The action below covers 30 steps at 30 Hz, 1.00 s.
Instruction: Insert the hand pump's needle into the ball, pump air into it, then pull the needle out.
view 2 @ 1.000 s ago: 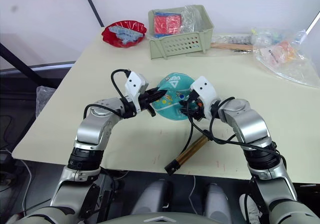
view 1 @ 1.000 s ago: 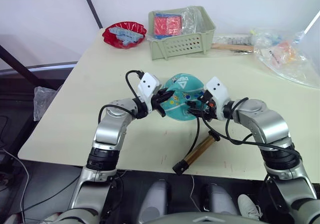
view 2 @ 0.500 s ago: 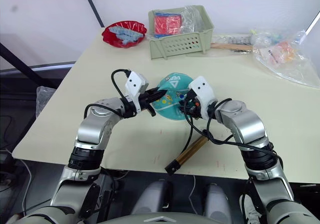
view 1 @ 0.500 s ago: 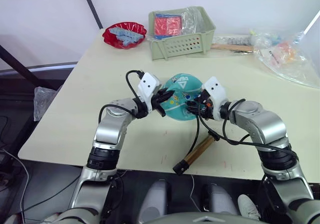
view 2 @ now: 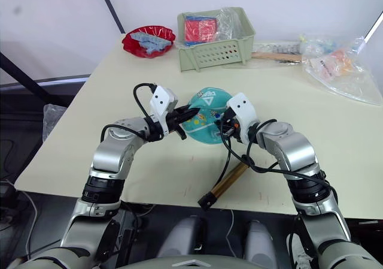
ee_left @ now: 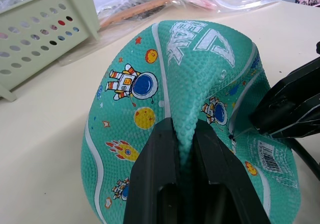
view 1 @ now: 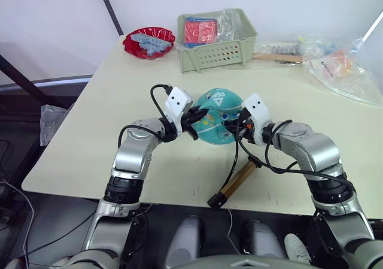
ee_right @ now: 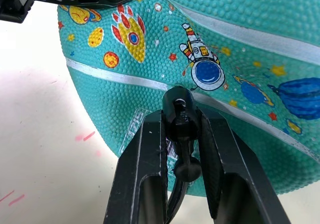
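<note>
You've got a teal ball [ee_left: 200,99] with white stripes, white lettering, and cartoon astronauts, yellow planets, red-yellow rockets, a blue planet. Both tools, left [ee_left: 182,149] and right [ee_right: 181,149], have black fingers on white-and-silver arms. Hand pump [view 1: 236,182] shows a gold-bronze barrel, black ends, black hose. Needle [ee_right: 181,115] fitting is black. Surface [view 1: 119,101] is pale cream with a few red marks. Basket [view 1: 218,52] pale green, bowl [view 1: 148,41] red with blue pieces.

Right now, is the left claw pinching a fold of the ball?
Yes, the left claw is shut on a raised fold of the limp teal ball.
</note>
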Tool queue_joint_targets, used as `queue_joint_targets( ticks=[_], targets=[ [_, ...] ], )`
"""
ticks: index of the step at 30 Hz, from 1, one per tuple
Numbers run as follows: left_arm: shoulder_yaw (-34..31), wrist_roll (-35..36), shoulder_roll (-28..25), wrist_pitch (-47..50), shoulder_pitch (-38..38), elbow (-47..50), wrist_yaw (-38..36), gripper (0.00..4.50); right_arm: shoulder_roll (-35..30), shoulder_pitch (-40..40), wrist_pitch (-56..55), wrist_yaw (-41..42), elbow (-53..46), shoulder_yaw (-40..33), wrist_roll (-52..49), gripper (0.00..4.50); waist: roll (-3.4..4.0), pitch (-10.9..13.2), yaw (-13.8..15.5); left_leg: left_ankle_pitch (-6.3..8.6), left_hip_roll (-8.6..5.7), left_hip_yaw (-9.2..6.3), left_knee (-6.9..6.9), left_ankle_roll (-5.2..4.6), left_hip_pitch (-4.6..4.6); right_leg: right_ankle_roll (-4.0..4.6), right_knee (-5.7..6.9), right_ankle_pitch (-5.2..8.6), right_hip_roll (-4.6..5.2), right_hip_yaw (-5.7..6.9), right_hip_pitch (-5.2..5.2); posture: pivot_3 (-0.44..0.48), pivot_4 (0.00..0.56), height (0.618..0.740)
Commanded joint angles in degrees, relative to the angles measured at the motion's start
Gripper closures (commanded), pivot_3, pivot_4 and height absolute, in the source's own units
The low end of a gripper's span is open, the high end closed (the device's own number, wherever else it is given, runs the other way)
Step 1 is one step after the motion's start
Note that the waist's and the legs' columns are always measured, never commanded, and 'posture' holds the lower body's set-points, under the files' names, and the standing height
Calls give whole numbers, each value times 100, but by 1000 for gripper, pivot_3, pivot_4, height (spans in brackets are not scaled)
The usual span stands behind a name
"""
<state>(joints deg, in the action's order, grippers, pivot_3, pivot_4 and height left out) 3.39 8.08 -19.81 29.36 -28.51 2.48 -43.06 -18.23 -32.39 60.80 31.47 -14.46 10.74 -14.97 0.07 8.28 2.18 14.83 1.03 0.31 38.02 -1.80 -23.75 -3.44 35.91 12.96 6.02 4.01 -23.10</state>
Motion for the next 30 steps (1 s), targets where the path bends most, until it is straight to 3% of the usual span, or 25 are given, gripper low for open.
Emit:
queue_joint_targets(
  ticks=[1, 15, 23, 30],
  targets=[
    [536, 4, 67, 190, 251, -315, -169, 4500, -4, -90, -170, 0, -90, 18, -57, 4173, 0, 0, -1, 0, 0, -1, 3, 0, 0, 0, 1, 0, 0, 0, 1, 0, 150, 738],
    [564, 8, 133, 145, 186, -444, -170, 4500, -942, -1263, -225, 932, 210, 1869, 660, 4173, 2, -2, -46, 0, 0, -23, 29, -1, 5, 0, 6, 0, -13, -5, 24, 0, 150, 738],
    [556, 45, 189, 184, 214, -397, -109, 4500, -799, -1838, -242, 1163, 980, 2546, 1081, 4173, 6, -15, -119, 0, -6, -55, 34, -1, 23, 1, 4, 0, -23, -7, 50, 0, 150, 738],
    [555, 75, 213, 195, 248, -372, -59, 4500, -491, -2005, -378, 1263, 1525, 2875, 1437, 4173, 9, -27, -158, 0, -5, -74, 29, -1, 108, -16, 3, 20, -23, -18, 122, 0, 150, 738]
  ],
)
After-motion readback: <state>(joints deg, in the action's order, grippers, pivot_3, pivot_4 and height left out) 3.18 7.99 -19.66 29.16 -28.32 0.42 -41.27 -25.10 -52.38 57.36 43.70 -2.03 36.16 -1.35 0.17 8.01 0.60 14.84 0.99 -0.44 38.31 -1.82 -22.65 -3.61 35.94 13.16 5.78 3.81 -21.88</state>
